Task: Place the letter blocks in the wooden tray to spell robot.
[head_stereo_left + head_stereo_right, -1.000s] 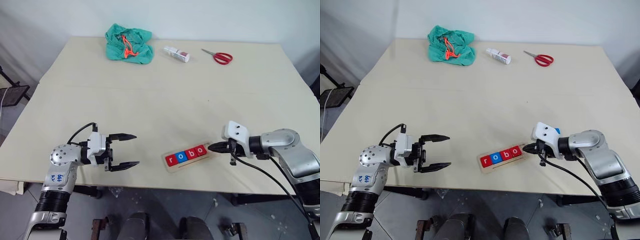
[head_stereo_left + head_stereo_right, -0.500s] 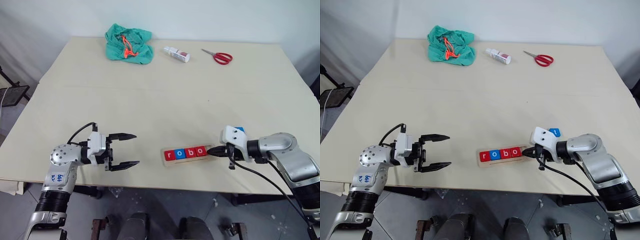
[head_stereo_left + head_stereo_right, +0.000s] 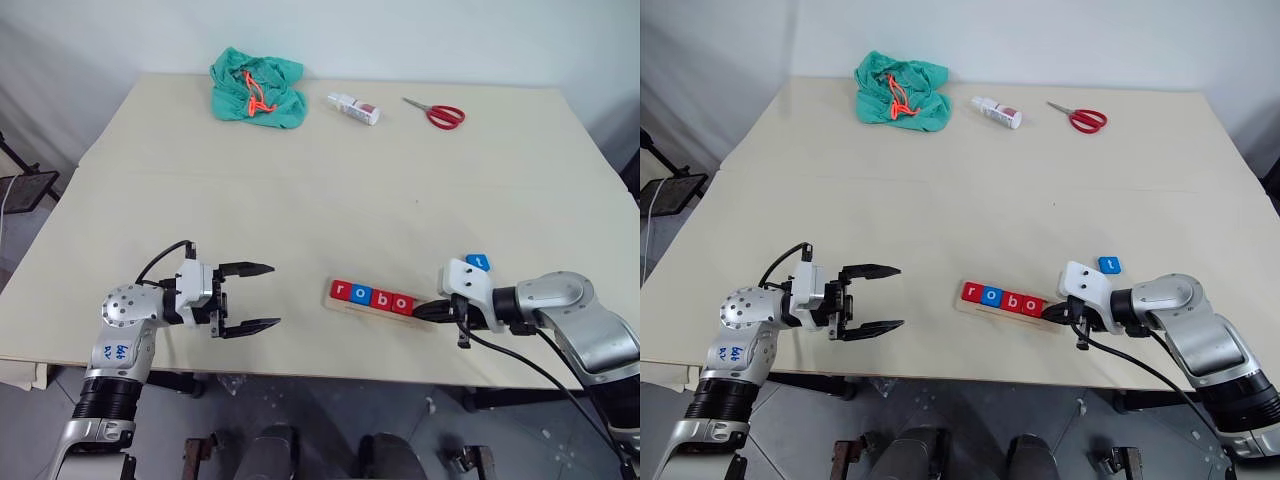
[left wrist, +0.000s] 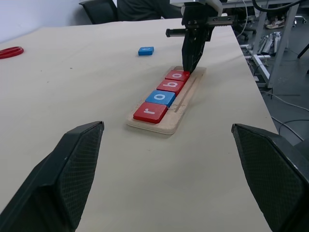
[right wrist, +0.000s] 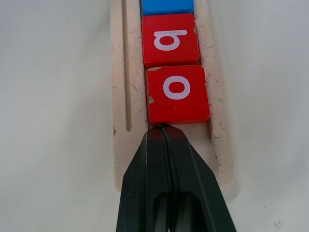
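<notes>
Long, narrow pale wooden tray (image 3: 383, 303) lies near the front edge of the beige desk (image 3: 320, 190), between the two arms. In it, w/ faces up and edge to edge: red "r" tile (image 4: 150, 112), blue "o" tile (image 4: 161, 98), red "b" tile (image 4: 170, 86), red "o" tile (image 5: 177, 94). The tray's end slot on the robot's right is bare wood. Blue "t" tile (image 3: 1109, 265) sits on the desk apart from the tray, just beyond the right wrist.

Right end effector (image 5: 162, 134): black fingers clenched together, nothing between them, tips on the tray floor touching the last red "o" tile's edge. Left end effector (image 3: 262, 295): released, fingers spread wide, well apart from the tray, holding nothing.

Far side of desk: crumpled green cloth w/ orange cord (image 3: 256, 88), small white bottle (image 3: 354, 108), red-handled scissors (image 3: 436, 112).
</notes>
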You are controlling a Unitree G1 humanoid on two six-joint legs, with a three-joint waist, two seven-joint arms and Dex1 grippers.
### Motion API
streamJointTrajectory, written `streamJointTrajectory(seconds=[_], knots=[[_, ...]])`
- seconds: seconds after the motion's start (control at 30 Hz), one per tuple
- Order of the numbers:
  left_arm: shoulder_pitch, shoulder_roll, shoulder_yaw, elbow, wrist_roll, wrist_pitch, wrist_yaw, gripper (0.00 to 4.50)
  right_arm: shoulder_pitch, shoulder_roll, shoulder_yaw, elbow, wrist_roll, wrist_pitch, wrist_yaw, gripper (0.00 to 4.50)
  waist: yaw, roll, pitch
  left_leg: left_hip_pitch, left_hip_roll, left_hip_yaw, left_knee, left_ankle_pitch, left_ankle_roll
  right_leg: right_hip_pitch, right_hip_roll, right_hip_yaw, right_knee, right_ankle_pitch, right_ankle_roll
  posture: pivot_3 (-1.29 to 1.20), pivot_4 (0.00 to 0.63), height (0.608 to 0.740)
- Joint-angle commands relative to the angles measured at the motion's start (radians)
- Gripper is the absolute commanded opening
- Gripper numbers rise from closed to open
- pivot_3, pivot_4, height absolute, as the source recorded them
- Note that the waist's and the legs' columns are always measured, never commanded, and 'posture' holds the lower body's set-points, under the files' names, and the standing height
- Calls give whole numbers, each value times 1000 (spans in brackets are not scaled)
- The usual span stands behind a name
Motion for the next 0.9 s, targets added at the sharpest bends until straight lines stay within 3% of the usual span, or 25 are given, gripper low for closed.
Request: streamJointTrajectory(seconds=[0.03,0.6,0.9], knots=[[-7,-3,0,-25,-5,-3,6,4500,-3,2,-7,0,0,-14,-4,18,0,0,0,0,0,0,0,0,0,0,0,0,0,0,0,0,150,740],[-24,-2,-4,-9,-2,-5,2,4500,-13,12,-44,15,-1,-55,-34,18,0,0,0,0,0,0,0,0,0,0,0,0,0,0,0,0,150,740],[-66,-5,-11,66,-2,-31,-52,4500,134,42,-336,-114,127,85,-195,18,4,0,0,0,0,0,0,0,0,0,0,-1,0,0,0,0,150,740]])
